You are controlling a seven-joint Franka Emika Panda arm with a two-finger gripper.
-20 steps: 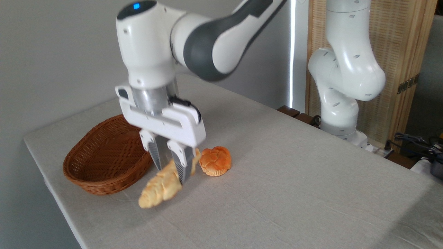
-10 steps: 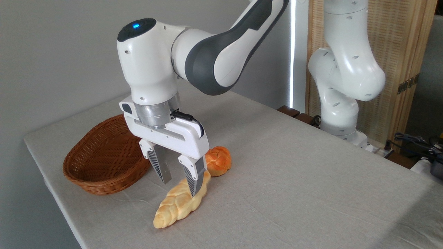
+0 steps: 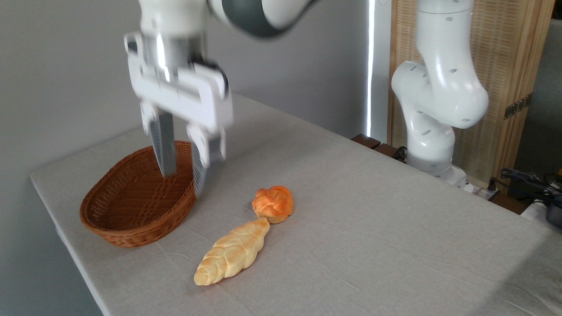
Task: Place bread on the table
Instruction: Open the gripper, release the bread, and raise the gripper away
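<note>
Brown wicker basket (image 3: 131, 210) at left on the cloth-covered bench (image 3: 373, 228). Above its right rim, gripper (image 3: 180, 175), motion-blurred, fingers spread apart, holding nothing. Lower right of that and well clear of it, bread (image 3: 232, 252) flat on the bench, upper tip just beside, maybe touching, a small orange bun (image 3: 273, 203).

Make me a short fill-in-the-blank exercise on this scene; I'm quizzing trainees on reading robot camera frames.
1. The braided bread lies flat on the ____.
2. The gripper holds ____.
3. The wicker basket holds ____ pieces of bread.
4. The bread's upper tip points toward the small orange ____.

Missing words: table; nothing; no; bun
</note>
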